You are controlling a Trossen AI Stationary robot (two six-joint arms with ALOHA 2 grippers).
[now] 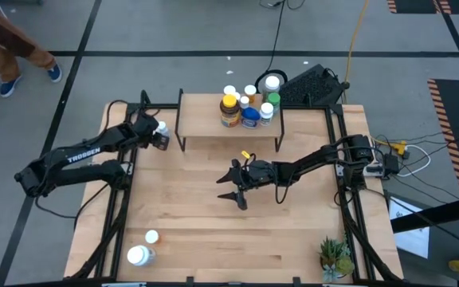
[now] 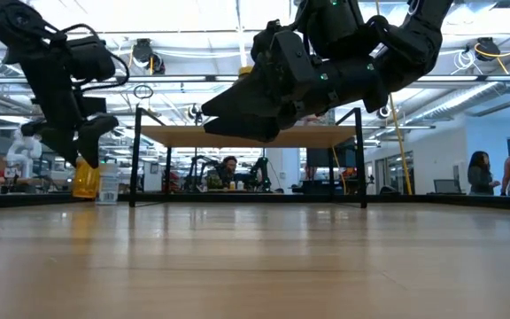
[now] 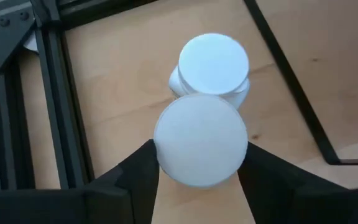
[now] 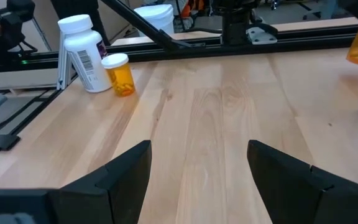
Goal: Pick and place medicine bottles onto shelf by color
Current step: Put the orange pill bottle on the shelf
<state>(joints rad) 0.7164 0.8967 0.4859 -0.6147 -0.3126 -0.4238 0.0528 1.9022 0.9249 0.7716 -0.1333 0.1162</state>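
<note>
White-capped bottle [image 3: 201, 140] in black left gripper [image 3: 197, 180]; orange bottle [image 4: 120, 74], white bottle [image 4: 84, 53]; shelf [image 1: 205, 123] light wood; blue jar [image 1: 250, 118], perhaps.

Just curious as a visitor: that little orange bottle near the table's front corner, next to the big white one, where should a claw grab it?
Probably around the orange bottle body just under its white cap, coming from the open table side. It stands upright, and the taller white bottle stands close on its other side, leaving little room there. The open right claw faces it across bare wood.

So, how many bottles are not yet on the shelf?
4: a large white bottle and a small orange bottle at the table's near left corner, and one white-capped bottle in the left gripper and another on the table beside it.
</note>
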